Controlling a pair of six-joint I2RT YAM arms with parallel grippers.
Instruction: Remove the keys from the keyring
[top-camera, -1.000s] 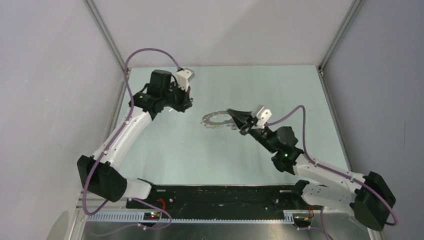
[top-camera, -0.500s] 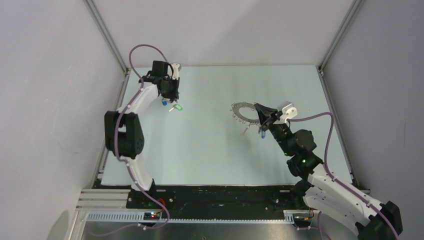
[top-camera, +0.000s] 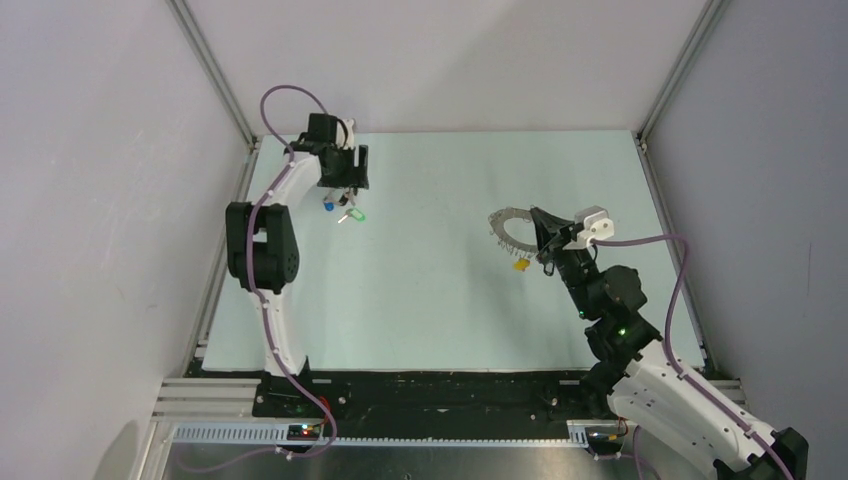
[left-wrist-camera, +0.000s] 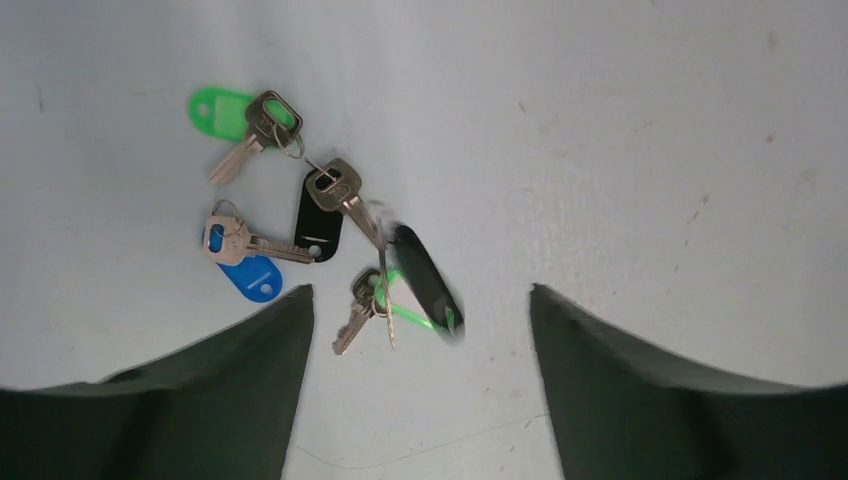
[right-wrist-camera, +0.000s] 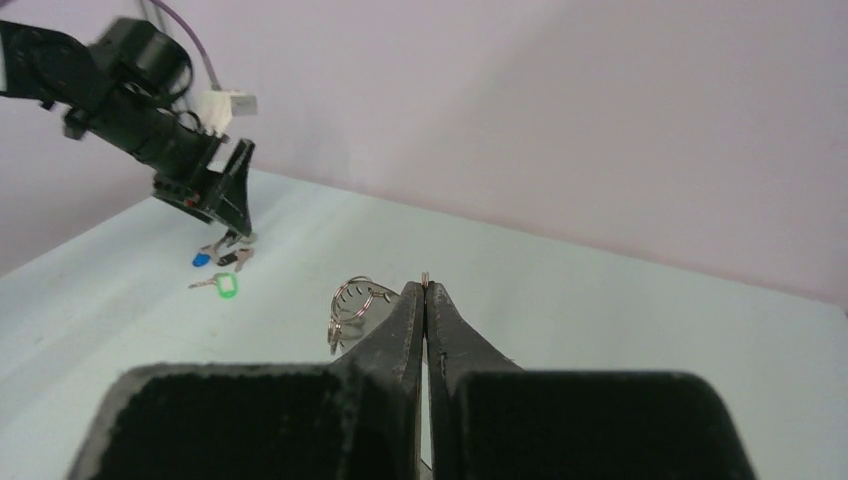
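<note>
Grey keyring (top-camera: 497, 226) sits clamped in the right pincer (right-wrist-camera: 427, 292).

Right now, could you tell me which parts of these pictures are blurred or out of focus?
Left wrist view: one black-tagged key is smeared, the other keys sharp. Right wrist view: the right gripper fills the foreground, dark and soft-edged.

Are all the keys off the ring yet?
Not yet. Several keys with green, black and blue tags already lie loose on the table. The right claw is shut on the keyring, and at least one yellow-tagged key hangs from it.
</note>
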